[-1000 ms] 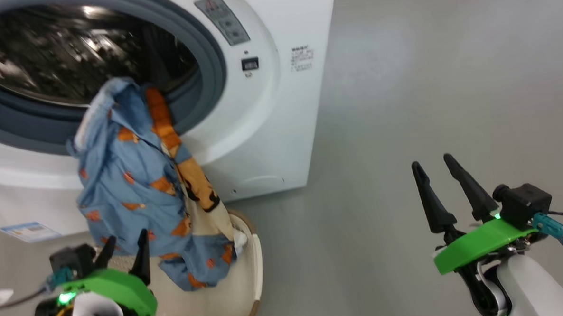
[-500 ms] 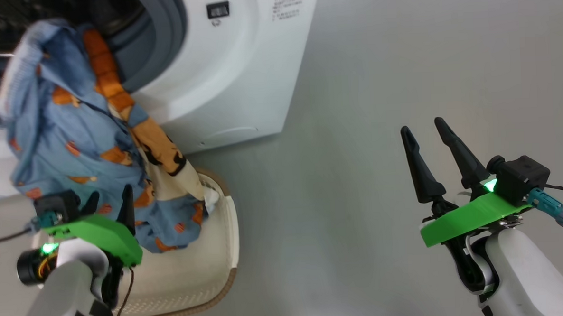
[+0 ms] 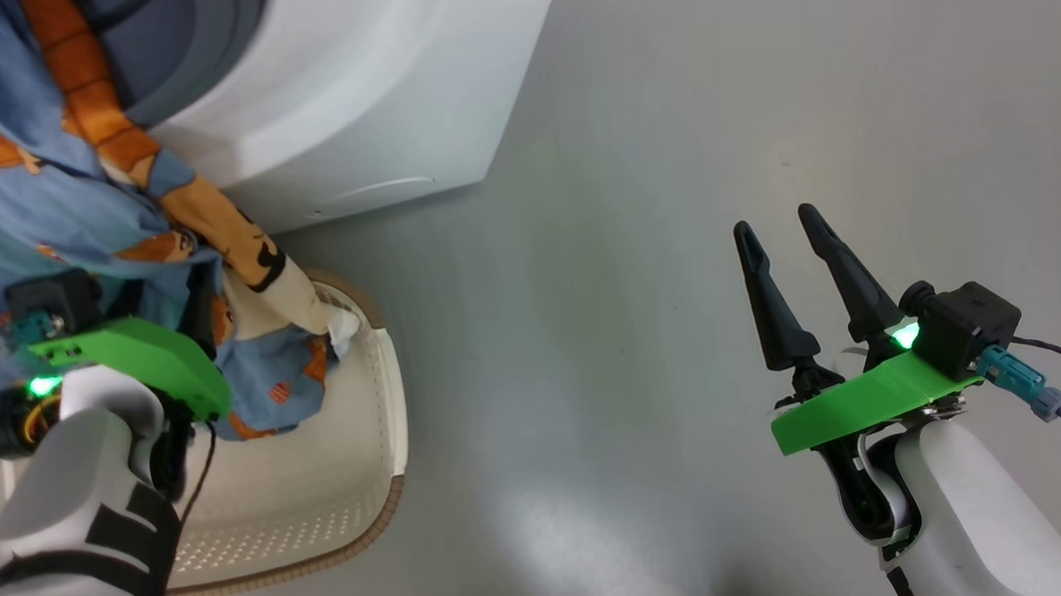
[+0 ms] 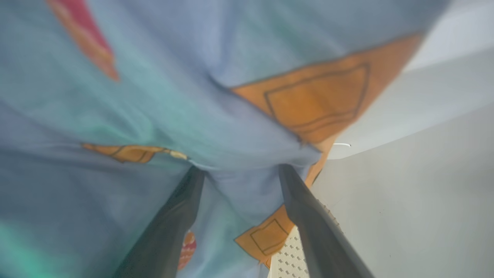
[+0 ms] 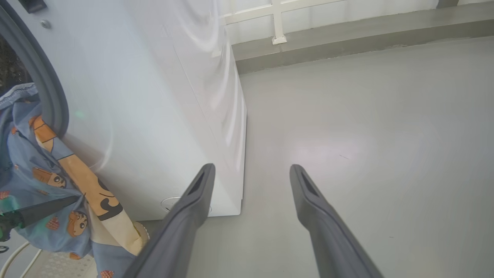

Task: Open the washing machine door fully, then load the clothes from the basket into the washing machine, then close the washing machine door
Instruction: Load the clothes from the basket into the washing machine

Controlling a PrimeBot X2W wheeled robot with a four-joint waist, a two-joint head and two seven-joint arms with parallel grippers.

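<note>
Left wrist view first: my left gripper (image 4: 240, 172) is right in front of the clothes (image 4: 154, 96). Its two dark fingers (image 4: 308, 224) stand spread wide. A fold of blue bear-print fabric sags between them, just beyond the tips and not pinched. It's blurry this close, so I can't tell how close the cloth is to them.

On the head view, the basket (image 3: 398, 402) sits on the floor (image 3: 651, 194), at the foot of the washing machine (image 3: 351, 82), just in front of it. The hem of the clothes reaches down inside it, with a cream and orange strip trailing to its rim.

Following the fabric up, it hangs down the washing machine's front from the grey gasket (image 5: 50, 96), so it lies half out of the mouth.

My right gripper (image 3: 774, 219) is off to the washing machine's right, well apart from it, over bare floor. Its fingers are parted with nothing between them. Its wrist view looks past the machine's lower front corner and the round flap (image 5: 170, 201) there.

Beyond the washing machine's far side, the floor runs to a grey ledge (image 5: 347, 38).
</note>
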